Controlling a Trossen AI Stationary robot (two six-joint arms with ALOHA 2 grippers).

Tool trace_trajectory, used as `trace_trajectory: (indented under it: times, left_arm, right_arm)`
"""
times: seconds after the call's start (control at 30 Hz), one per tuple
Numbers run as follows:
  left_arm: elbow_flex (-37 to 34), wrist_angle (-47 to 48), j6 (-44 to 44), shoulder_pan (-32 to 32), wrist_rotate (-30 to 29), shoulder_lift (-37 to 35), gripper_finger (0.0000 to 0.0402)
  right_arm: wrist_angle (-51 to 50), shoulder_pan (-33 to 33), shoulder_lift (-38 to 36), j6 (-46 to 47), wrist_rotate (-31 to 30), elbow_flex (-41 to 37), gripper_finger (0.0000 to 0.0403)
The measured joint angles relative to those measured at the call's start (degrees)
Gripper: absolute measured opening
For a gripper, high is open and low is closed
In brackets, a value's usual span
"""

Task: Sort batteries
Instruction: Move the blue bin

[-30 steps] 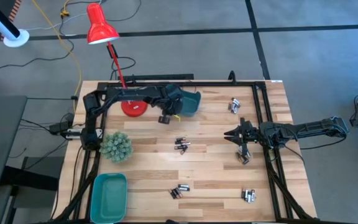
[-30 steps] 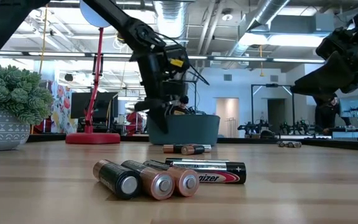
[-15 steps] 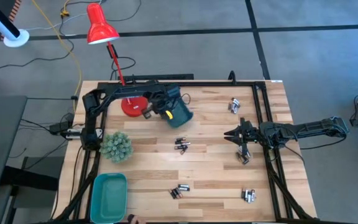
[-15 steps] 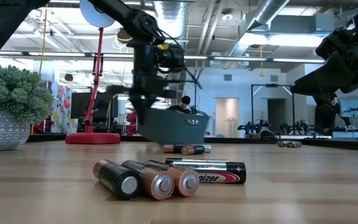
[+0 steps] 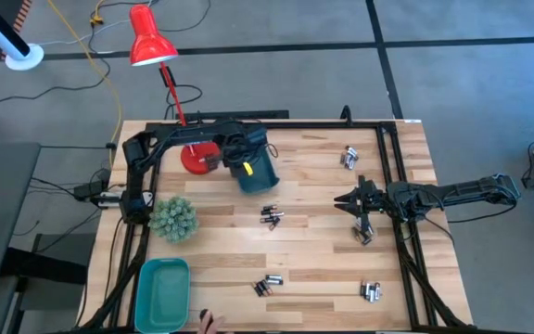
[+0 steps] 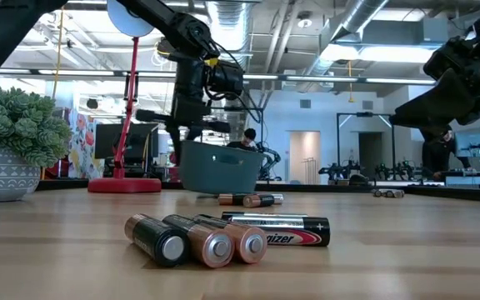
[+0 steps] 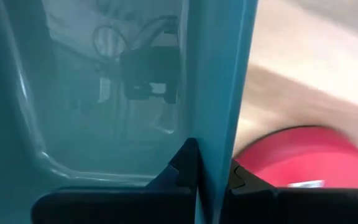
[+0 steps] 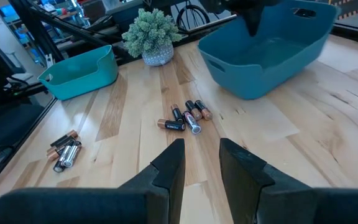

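Two teal bins are on the table, and the left gripper (image 5: 233, 154) is clamping the wall of the darker one, the dark teal bin (image 5: 256, 168), just beside the red lamp base (image 5: 196, 160). In the left wrist view its fingers (image 7: 185, 167) are pinching that thin wall tightly, with the lamp base showing past it. From the low view the bin seems to be hanging slightly tilted, close to the wood.

Placing this bin well is the step in hand, I judge. It should be set flat and clear of the lamp base, with its open mouth upward, near the batteries (image 5: 272, 217) lying a little farther from the lamp base than the bin. Lowering gently matters, since a one-wall grip lets the bin swing. Releasing only once the bottom is resting flat would keep it from tipping.

Other clusters are lying well away from the lamp base: the near-edge batteries (image 5: 267, 285) and the far-corner batteries (image 5: 349, 157). The light teal bin (image 5: 161, 292) is sitting beyond the plant (image 5: 173, 218) from the lamp base.

The right gripper (image 5: 363, 221) is waiting across the table from the lamp base, its fingers (image 8: 169, 165) partly spread and holding nothing.
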State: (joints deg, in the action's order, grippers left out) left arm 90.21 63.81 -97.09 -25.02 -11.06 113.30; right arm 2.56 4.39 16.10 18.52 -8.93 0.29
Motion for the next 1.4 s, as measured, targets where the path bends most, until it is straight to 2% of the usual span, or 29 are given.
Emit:
trace_trajectory:
  times: [0.23,0.53,0.9,1.17,1.4]
  left_arm:
    - [-0.02,-8.41,-10.52,-0.77,0.27,0.19,0.0001]
    - [-0.37,-2.73,-10.70,-3.09,4.57,0.28,0.0001]
    - [-0.37,-3.21,-10.60,-3.50,4.75,0.28,0.0018]
    - [-0.37,-3.32,-6.39,-3.50,4.80,0.28,0.0024]
    - [-0.37,-5.33,5.15,-3.50,6.30,0.28,0.0025]
  right_arm:
    - [0.00,0.00,0.02,0.00,0.00,-0.01,0.0118]
    - [0.00,0.00,0.02,0.00,0.00,0.00,0.0118]
    - [0.00,0.01,0.02,0.00,0.00,-0.01,0.0118]
    - [0.00,0.00,0.02,0.00,0.00,0.00,0.0118]
    - [-0.02,0.02,0.02,0.00,0.00,-0.01,0.0118]
